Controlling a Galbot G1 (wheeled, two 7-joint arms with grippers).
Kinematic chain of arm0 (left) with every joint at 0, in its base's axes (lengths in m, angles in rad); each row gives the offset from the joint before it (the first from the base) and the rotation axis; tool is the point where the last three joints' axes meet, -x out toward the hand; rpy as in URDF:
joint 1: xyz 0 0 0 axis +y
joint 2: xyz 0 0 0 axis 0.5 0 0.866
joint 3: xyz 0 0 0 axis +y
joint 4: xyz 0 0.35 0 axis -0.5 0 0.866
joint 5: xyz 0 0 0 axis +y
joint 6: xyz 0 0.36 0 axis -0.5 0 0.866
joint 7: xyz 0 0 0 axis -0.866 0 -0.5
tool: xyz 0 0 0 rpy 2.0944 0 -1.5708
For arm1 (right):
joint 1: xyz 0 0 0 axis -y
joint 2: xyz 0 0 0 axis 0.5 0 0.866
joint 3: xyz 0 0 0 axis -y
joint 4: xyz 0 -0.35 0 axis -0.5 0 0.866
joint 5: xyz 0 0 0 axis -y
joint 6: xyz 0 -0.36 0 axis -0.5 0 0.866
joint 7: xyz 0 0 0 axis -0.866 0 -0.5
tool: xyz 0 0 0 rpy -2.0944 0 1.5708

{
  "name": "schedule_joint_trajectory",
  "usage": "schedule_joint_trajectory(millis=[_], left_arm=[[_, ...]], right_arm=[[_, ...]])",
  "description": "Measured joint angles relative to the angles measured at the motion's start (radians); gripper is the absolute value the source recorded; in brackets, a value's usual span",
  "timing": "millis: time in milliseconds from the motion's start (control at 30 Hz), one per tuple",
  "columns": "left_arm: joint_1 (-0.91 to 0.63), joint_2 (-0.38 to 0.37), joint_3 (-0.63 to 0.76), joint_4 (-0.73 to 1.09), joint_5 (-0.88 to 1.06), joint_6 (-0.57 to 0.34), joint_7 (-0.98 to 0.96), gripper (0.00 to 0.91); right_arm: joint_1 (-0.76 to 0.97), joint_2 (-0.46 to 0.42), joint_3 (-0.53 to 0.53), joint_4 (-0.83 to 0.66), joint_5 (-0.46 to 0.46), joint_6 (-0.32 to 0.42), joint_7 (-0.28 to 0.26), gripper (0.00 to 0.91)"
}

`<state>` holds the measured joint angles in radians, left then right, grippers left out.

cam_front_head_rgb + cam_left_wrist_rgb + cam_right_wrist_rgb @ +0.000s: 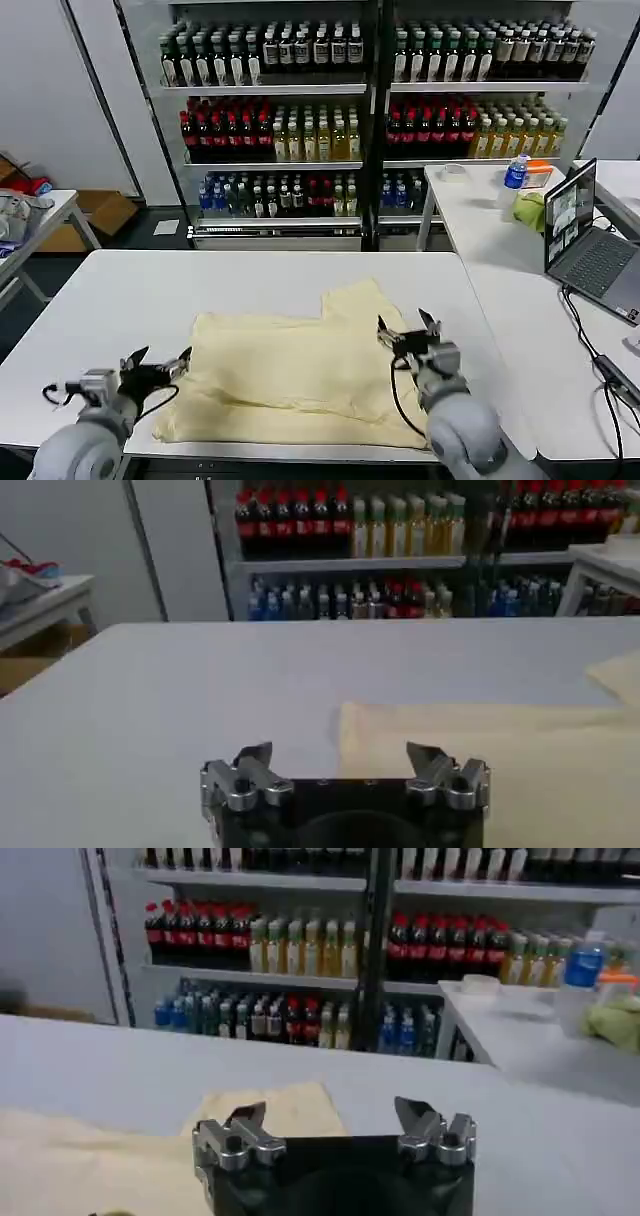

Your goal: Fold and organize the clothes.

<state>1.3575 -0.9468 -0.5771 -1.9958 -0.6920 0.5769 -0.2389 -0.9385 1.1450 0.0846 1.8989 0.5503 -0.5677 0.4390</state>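
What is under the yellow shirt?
The T-shirt lies flat on the white table, which shows all around it. Anything between shirt and table is covered. The left gripper and right gripper sit open at its edges.

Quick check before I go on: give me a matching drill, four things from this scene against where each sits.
Things:
1. T-shirt
2. left gripper
3. right gripper
4. laptop

Places:
A. side table, right of the robot
B. at the shirt's right edge
C. spread on the front table
D. at the shirt's left edge

Pairs: 1-C, 2-D, 3-B, 4-A
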Motion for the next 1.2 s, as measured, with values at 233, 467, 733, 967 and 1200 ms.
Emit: schedule_joint_trajectory(millis=[233,467,733,967,1200], left_arm=[[-0.167,0.009,0.104,0.139,-0.008,0.001,-0.003,0.907],[-0.297,-0.002,0.194,0.253,-0.004,0.0,-0.002,0.907],[-0.399,-0.014,0.272,0.355,0.003,0.0,-0.007,0.907],[-0.453,-0.027,0.318,0.415,0.012,0.0,-0.003,0.907],[-0.48,-0.032,0.341,0.453,0.014,0.0,0.001,0.907]], right_arm=[[0.158,0.052,-0.055,-0.184,0.043,-0.005,0.005,0.907],[0.263,0.105,-0.077,-0.337,0.074,-0.008,0.009,0.907],[0.345,0.164,-0.092,-0.478,0.085,-0.009,0.011,0.907],[0.404,0.207,-0.092,-0.586,0.09,-0.01,0.01,0.907],[0.433,0.238,-0.088,-0.672,0.096,-0.011,0.009,0.907]])
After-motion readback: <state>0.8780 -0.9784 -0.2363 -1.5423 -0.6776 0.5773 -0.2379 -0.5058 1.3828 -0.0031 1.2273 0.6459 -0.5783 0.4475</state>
